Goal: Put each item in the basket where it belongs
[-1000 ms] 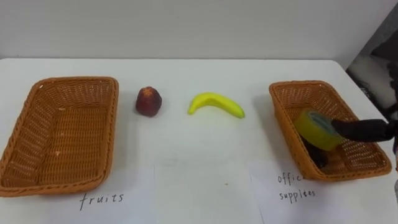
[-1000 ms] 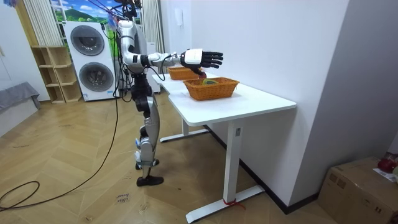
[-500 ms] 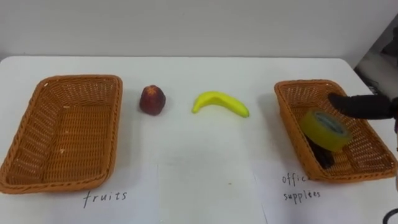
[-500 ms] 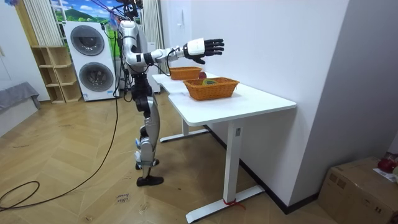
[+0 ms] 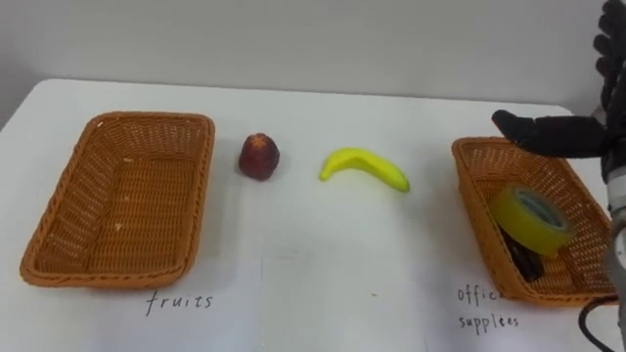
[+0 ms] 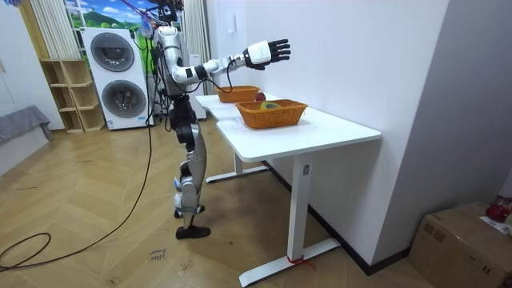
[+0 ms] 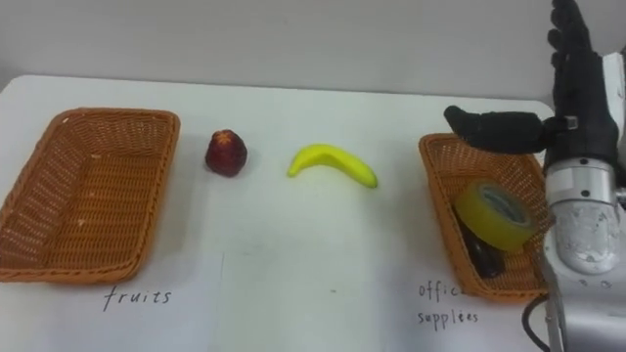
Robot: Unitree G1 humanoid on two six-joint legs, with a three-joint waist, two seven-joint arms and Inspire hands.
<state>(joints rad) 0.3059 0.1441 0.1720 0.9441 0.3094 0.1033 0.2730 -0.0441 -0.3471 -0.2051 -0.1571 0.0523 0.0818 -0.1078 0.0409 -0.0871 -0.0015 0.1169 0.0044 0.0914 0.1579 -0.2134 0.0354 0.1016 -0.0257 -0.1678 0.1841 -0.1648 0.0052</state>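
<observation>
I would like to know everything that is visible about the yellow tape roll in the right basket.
The yellow tape roll is a wide ring, glossy like plastic, with a pale bluish inner face. It lies tilted inside the office supplies basket, propped on a dark item beneath it. The open right hand hangs above, apart from it.

The right hand (image 7: 579, 103) has risen from just above the office-supplies basket (image 5: 473, 200) and now hangs well above it, fingers straight and pointing up, thumb stretched sideways; the yellow tape roll (image 7: 492, 213), a second ago against the thumb, now lies free in the basket below the hand; the head camera's own view has shifted.
</observation>
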